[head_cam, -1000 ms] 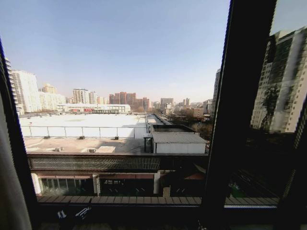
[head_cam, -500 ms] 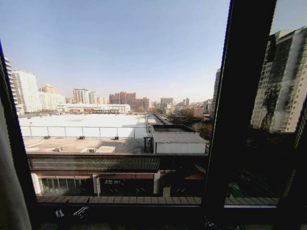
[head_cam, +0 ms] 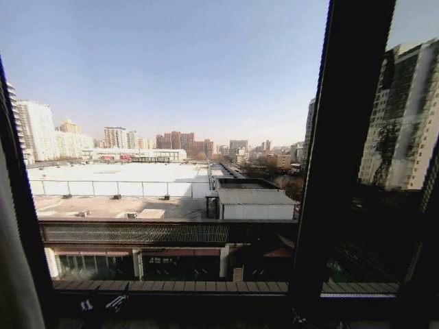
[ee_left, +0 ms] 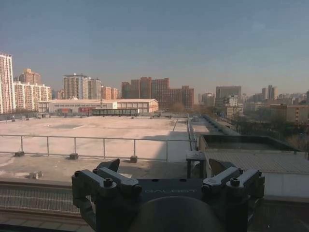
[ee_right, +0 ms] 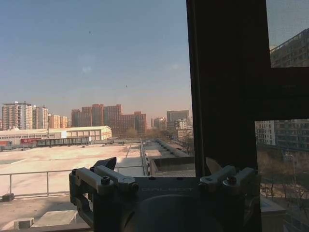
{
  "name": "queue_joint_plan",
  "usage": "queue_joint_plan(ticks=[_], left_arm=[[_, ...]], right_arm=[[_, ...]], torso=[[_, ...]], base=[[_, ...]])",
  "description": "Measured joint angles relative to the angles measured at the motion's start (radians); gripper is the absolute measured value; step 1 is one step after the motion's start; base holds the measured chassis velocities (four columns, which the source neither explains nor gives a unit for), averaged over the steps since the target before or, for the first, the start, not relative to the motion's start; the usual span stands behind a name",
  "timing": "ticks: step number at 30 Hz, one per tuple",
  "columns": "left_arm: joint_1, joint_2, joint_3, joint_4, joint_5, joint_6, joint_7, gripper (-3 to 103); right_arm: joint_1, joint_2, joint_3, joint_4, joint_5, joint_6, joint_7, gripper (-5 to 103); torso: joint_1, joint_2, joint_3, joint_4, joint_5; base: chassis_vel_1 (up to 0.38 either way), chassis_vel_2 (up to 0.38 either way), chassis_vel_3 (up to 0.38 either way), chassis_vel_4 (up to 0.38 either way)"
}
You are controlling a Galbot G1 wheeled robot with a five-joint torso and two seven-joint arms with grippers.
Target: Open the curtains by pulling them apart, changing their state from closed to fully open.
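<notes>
Left pincer (ee_left: pixel 164 169) released, fingers spread, grasping nothing, aimed at bare window glass. Right pincer (ee_right: pixel 161 166) likewise spread and empty, beside the dark window frame bar (ee_right: pixel 222 82). Curtains (head_cam: pixel 12 274) bunched at lower left edge of head view, apart from both pincers.

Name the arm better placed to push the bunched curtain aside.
Left, probably: the curtain hangs at the head view's left edge, the left gripper is open, and the right gripper faces the frame bar.
</notes>
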Motion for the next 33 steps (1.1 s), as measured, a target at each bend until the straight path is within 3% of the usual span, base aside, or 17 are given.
queue_joint_plan(ticks=[17, 33], left_arm=[[-0.016, 0.011, -0.002, 0.02, 0.001, 0.0, 0.002, 100], [-0.015, 0.012, -0.003, 0.018, 0.003, -0.002, 0.002, 100]], right_arm=[[0.001, 0.009, 0.0, -0.009, -0.003, 0.016, 0.007, 100], [-0.001, 0.016, 0.0, -0.004, -0.004, 0.028, 0.018, 100]], torso=[[0.0, 0.0, 0.0, 0.0, -0.0001], [0.0, 0.0, 0.0, 0.0, -0.0001]], base=[[-0.007, -0.034, 0.011, 0.028], [-0.099, -0.227, 0.095, 0.216]])
